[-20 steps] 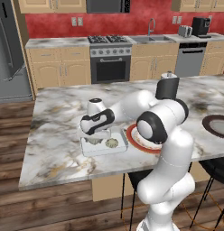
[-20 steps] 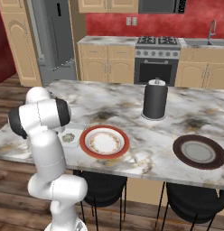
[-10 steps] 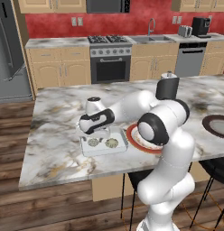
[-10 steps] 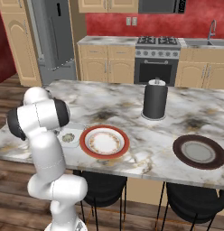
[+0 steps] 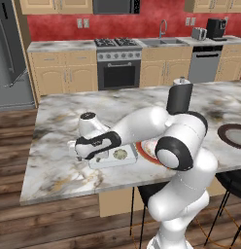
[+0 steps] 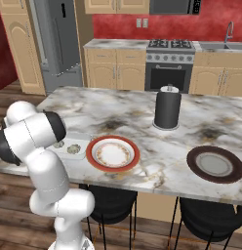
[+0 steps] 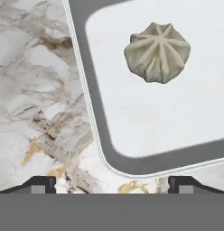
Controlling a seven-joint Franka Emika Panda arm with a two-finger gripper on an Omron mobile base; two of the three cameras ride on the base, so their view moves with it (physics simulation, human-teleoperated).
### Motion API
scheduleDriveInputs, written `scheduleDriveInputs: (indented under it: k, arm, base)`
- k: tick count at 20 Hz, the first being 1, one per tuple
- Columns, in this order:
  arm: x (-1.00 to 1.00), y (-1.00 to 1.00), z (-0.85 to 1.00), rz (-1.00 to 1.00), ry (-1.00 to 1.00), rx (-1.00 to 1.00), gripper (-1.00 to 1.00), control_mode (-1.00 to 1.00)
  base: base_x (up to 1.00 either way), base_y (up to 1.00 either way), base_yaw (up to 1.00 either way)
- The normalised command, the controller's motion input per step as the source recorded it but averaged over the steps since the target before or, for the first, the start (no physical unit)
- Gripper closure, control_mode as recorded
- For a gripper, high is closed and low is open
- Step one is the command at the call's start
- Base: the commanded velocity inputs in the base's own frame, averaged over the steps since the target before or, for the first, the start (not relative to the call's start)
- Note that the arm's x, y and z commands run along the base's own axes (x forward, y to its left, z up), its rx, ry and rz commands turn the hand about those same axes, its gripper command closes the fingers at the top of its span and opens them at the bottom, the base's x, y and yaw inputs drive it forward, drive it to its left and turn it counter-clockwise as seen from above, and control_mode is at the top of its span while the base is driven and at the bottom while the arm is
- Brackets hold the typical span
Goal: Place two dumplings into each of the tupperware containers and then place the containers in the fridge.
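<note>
Dumpling (image 7: 157, 52) in the white box (image 7: 154, 113), lying on the box floor ahead of the claw (image 7: 112, 184), up and a little to one side of the midline in the hand view, apart from both tips. Claw spread wide, nothing between the fingers (image 7: 39, 184), tips just short of the box's rounded corner and over bare marble. Box rim running aslant across the hand view, corner nearest the claw.

From the left base camera: claw (image 5: 93, 156) hanging low over the near left end of the box (image 5: 123, 160), fingers pointing down. One dumpling (image 5: 119, 154) seen on the box floor just right of the claw, not touching it. Box flat on the bench (image 5: 59, 170), near the front edge.

From the right base camera: two dumplings (image 6: 73, 149) side by side in the box (image 6: 80, 152), partly behind the arm's elbow. Red-rimmed plate (image 6: 113, 153) just beside the box on its right. Black cylinder (image 6: 167, 109) standing upright further back on the bench (image 6: 142, 107). Dark plate (image 6: 213, 164) well apart at the right end. Fridge (image 6: 57, 41) against the far wall at left, door open, well away from the bench. Stove (image 6: 171, 63) in the back run of cabinets.
</note>
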Motion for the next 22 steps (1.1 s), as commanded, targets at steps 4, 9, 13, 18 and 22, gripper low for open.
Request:
scheduleDriveInputs:
  k: [4,9,13,18,22]
  arm:
    - [0.12,0.05,0.0,0.01,-0.03,0.0,-1.0,-1.0]
    - [0.64,0.0,0.0,0.1,0.0,0.01,-1.0,-1.0]
    - [0.54,0.01,0.0,0.11,0.03,0.0,-1.0,-1.0]
    - [0.11,0.15,0.0,0.06,0.05,0.0,-1.0,-1.0]
    - [0.0,0.17,-0.04,0.03,0.09,0.0,-1.0,-1.0]
  base:
    - [0.0,0.0,0.0]
    - [0.0,0.0,0.0]
    - [0.0,0.0,0.0]
    - [0.0,0.0,0.0]
    - [0.0,0.0,0.0]
